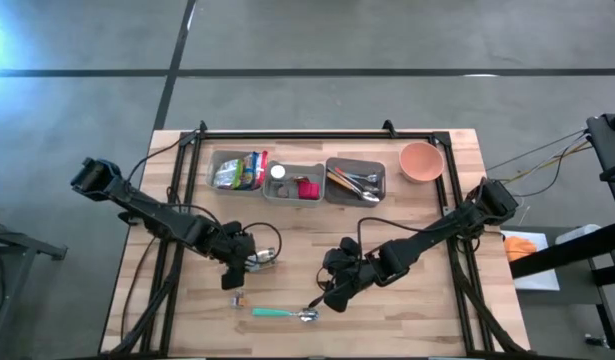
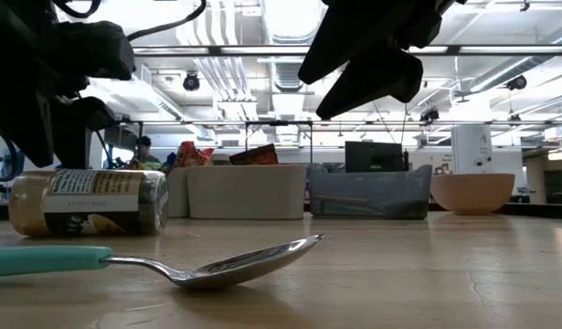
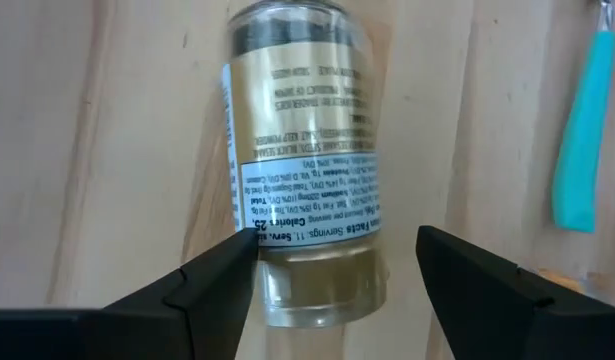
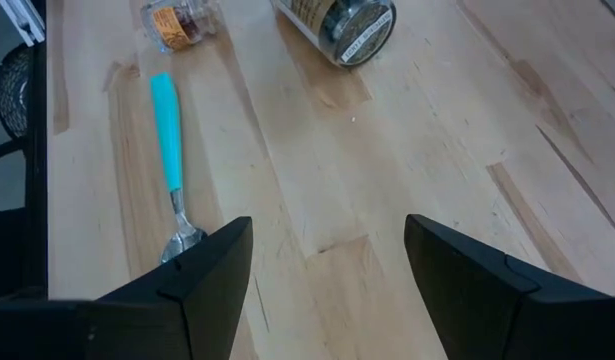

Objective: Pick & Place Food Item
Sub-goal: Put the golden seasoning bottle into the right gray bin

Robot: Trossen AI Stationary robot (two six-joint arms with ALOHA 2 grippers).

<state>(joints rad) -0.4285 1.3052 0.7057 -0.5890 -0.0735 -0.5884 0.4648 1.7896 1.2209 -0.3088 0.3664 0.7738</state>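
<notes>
A spice jar (image 3: 302, 170) lies on its side on the wooden desk (image 1: 427, 310), just beside a teal-handled spoon (image 1: 282, 314); the left end effector (image 3: 332, 275) hangs over the jar, fingers spread wide either side of it, apparently lined up to grip; the right end effector (image 4: 327, 270), also wide and empty, hovers near the spoon's bowl; three bins (image 1: 295, 181) and a bowl (image 1: 421, 161) sit well beyond the jar.

Glossy metal spoon (image 2: 249, 260), wood table (image 1: 407, 310)
</notes>
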